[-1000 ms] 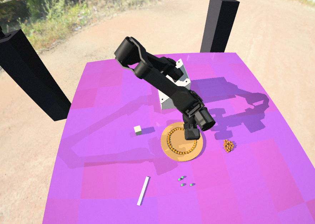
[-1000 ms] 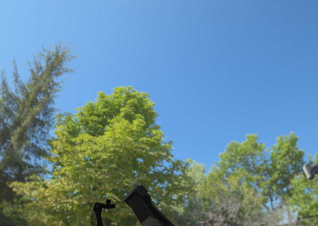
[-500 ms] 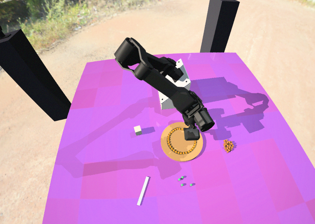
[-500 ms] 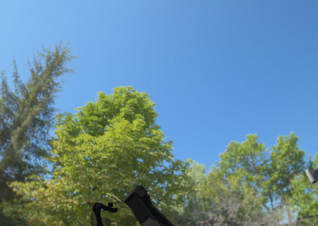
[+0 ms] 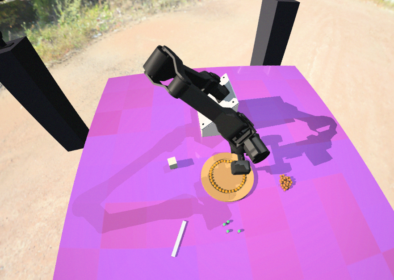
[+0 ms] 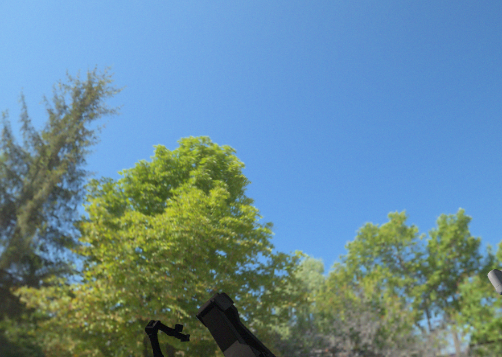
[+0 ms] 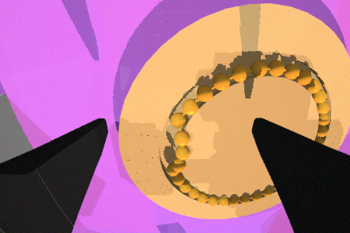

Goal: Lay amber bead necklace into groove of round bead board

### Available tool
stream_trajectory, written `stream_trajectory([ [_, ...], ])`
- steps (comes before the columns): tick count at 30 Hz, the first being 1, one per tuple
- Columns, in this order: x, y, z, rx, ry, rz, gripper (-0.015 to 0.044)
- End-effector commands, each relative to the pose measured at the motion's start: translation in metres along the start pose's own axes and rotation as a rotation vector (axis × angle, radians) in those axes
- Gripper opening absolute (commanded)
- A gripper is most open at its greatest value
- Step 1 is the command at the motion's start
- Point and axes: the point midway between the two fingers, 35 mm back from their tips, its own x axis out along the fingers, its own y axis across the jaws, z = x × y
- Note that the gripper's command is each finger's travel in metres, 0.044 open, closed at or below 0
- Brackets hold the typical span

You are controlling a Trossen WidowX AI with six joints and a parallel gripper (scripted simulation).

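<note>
The amber bead necklace [image 5: 228, 191] [image 7: 276, 67] lies as a nearly round loop on the round bead board [image 5: 207, 188] [image 7: 163, 78], along its groove. In the wrist view, dark groove shows outside the beads at the left and upper left, where several beads sit towards its inner edge. The beads at the lower right are partly hidden by a finger. My gripper [image 5: 240, 169] [image 7: 180, 126] is open and empty above the board. Its left fingertip is beyond the board's left edge and its right fingertip is over the middle of the loop. In the top view it hides the loop's upper right part.
A pile of orange-brown beads [image 5: 285, 182] lies right of the board. Several small green beads [image 5: 228, 231] lie in front of it. A white bar [image 5: 179, 239] lies front left and a pale cube [image 5: 172, 162] stands left. The arm's white base [image 5: 210, 131] is behind.
</note>
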Motion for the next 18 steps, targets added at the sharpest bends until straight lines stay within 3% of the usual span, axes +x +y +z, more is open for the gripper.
stream_trajectory([
  [1, -0.0002, 0.0002, -0.0002, 0.002, 0.001, 0.002, 0.0440],
  [10, -0.0002, 0.0002, -0.0002, 0.002, 0.001, 0.002, 0.0440],
  [12, -0.0009, 0.0002, -0.0004, 0.066, 0.000, 0.002, 0.0387],
  [18, -0.0066, 0.0005, -0.0017, 0.628, -0.002, 0.008, 0.0230],
])
